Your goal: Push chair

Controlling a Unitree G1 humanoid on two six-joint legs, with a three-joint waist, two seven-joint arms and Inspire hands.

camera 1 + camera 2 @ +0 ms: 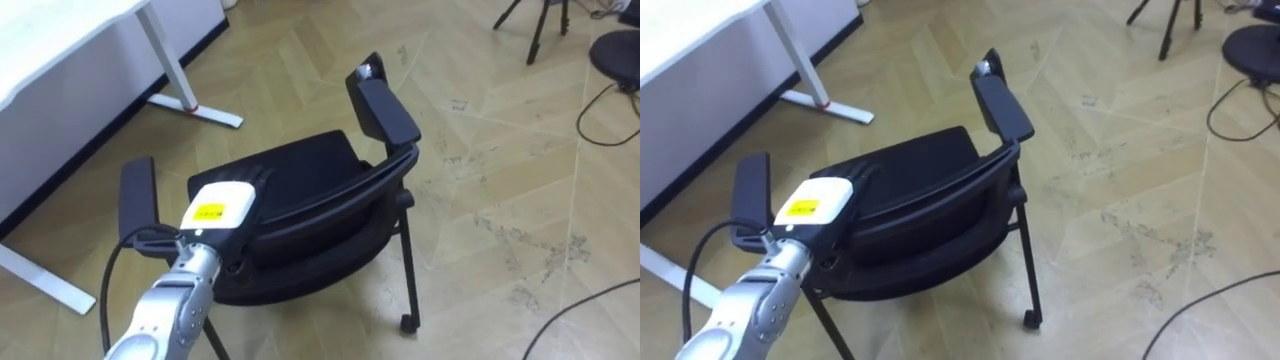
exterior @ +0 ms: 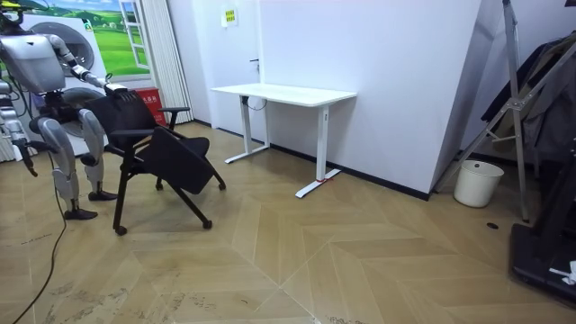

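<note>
One hand, the left hand (image 1: 220,205), lies on the backrest of the black chair (image 1: 300,172), its grip open, with the white desk (image 1: 60,40) at ten o'clock from the chair.

A pale wood floor (image 2: 360,261) laid in a herringbone pattern runs through the room, scuffed grey in places. White walls (image 2: 396,81) meet it at a dark skirting (image 2: 387,186). 1 white desk (image 2: 283,93) on 2 white legs stands close to the wall. A white bin (image 2: 478,183) sits by the wall toward the room view's right. Pale vertical blinds (image 2: 166,54) hang beside a green landscape picture (image 2: 99,36), and 1 small yellow sign (image 2: 230,15) is fixed high up. Dark tripod legs (image 1: 535,25) stand on the floor.
</note>
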